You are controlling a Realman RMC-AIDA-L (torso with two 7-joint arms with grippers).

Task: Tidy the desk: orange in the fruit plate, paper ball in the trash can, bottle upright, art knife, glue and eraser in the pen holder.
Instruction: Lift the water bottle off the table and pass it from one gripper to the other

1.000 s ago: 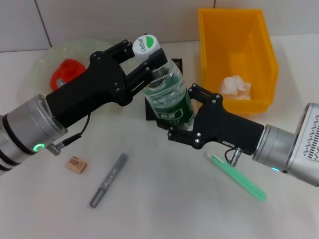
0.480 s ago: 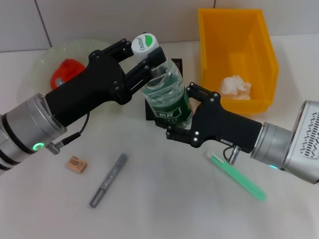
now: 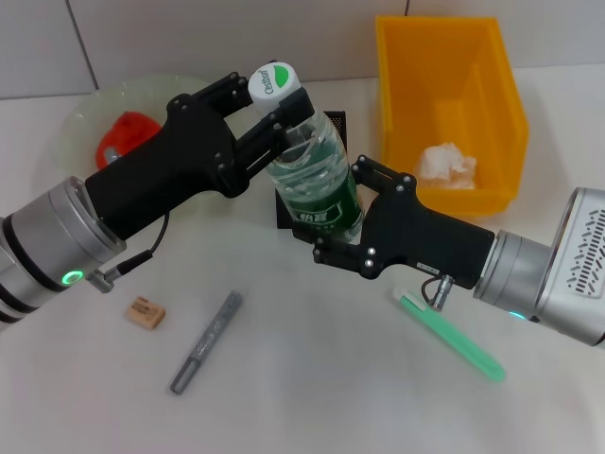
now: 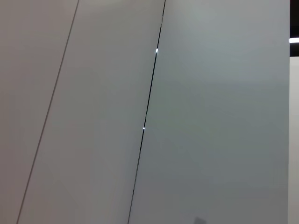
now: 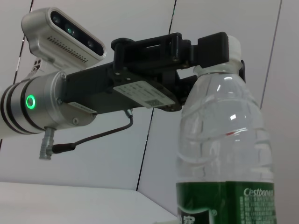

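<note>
Open tabletop (image 3: 312, 378) between art knife (image 3: 206, 342) and green glue stick (image 3: 450, 335); centre blocked by both arms.

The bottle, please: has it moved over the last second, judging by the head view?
Yes, slightly. The bottle and its cap have edged left, away from the yellow bin, held between the left gripper and right gripper.

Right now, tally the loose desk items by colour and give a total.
Green: 2, clear plastic bottle with green label, mint green stick
Red: 1, red fruit in the plate
White: 1, crumpled paper ball
Grey: 1, grey knife
Tan: 1, tan eraser
Total: 6
</note>
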